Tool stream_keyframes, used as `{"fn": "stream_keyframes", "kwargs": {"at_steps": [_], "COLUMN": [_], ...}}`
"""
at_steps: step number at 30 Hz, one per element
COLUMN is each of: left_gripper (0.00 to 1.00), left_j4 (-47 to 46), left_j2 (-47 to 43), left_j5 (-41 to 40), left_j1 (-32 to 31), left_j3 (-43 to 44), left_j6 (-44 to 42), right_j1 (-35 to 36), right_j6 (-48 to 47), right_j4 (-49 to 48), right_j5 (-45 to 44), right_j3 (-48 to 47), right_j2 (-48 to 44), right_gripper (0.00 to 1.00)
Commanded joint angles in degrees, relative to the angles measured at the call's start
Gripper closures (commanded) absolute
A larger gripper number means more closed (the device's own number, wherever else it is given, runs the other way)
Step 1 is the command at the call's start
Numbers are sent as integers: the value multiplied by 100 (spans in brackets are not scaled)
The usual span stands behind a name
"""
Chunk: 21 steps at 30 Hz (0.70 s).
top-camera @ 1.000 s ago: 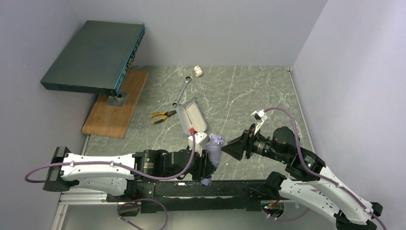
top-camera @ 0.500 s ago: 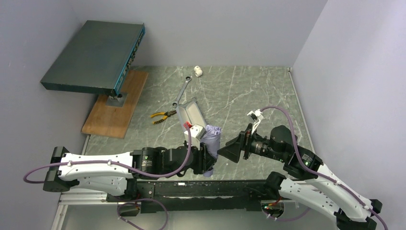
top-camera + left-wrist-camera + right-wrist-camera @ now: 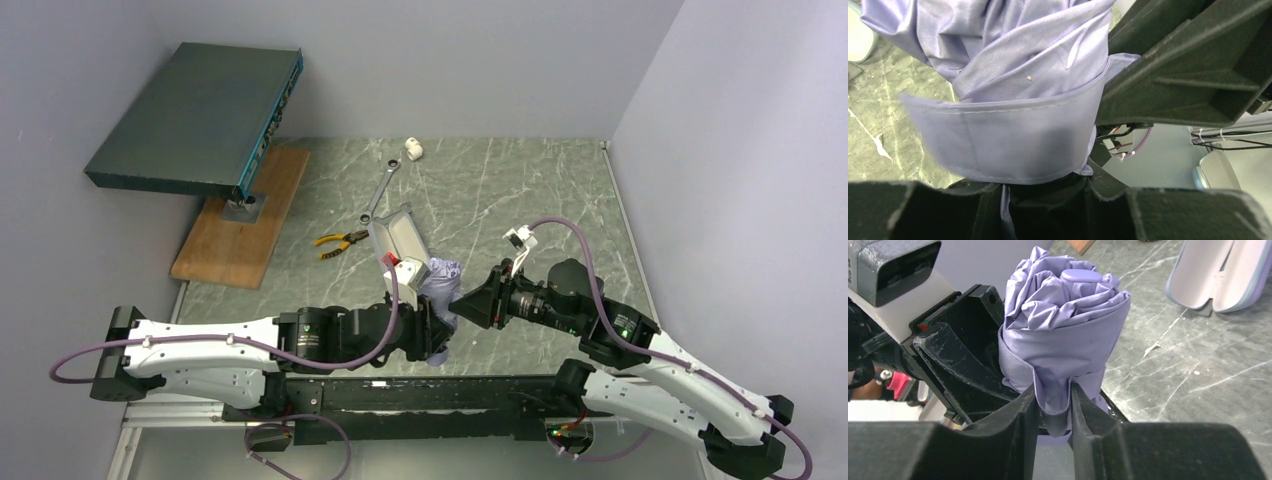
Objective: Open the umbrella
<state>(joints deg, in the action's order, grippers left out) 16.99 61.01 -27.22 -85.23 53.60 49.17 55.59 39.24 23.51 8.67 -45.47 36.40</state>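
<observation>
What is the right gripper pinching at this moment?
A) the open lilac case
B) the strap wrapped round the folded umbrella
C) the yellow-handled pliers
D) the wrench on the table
B: in the right wrist view the right gripper is shut on the strap round the folded umbrella, well clear of the things on the table.

Soft, even room light, only faint shadows. Just above the left pincer [image 3: 1045, 200] the umbrella [image 3: 1013, 135] fabric gleams and its strap edge is smeared; the pincer's own fingers [image 3: 923, 210] sit dark.
</observation>
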Motion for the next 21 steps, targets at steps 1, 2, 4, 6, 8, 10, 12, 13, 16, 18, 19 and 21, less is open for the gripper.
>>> {"fn": "stream_keyframes", "kwargs": {"at_steps": [1,2,4,6,8,10,12,13,16,18,19,21], "left_gripper": [100,100,100,100,100,100,100,100,100,100,100,100], "left_j4": [-716,-737,-760,-783,-793,-773,-732,-731,-787,-817,-821,-771], "left_j2": [-207,-248,-344,-434,-526,-612,-691,-717,-782,-825,-842,-874], "left_j5": [71,84,98,122,149,158,162,174,229,272,291,286], "left_j1": [-26,-28,-26,-24,-27,-25,-24,-25,-26,-26,-25,-26], "left_j3": [24,0,-65,-110,-140,-145,-140,-147,-183,-188,-181,-162], "left_j6": [-46,-41,-31,-30,-36,-62,-50,-40,-39,-37,-46,-39], "right_j1": [8,2,3,3,-1,-4,-21,-45,-144,-208,-255,-328], "right_j6": [-90,-125,-196,-232,-222,-144,-80,-68,-50,-42,-25,-49], "right_j4": [-48,10,156,302,407,521,532,499,308,267,268,309], "right_j5": [-709,-777,-971,-1172,-1397,-1686,-1878,-1892,-1760,-1697,-1701,-1710], "right_j3": [41,54,71,121,251,415,616,704,872,912,925,883], "right_j2": [-114,-141,-194,-248,-294,-315,-329,-326,-236,-69,-11,72], "right_gripper": [74,74,75,75,74,74,74,73,63,41,30,15]}}
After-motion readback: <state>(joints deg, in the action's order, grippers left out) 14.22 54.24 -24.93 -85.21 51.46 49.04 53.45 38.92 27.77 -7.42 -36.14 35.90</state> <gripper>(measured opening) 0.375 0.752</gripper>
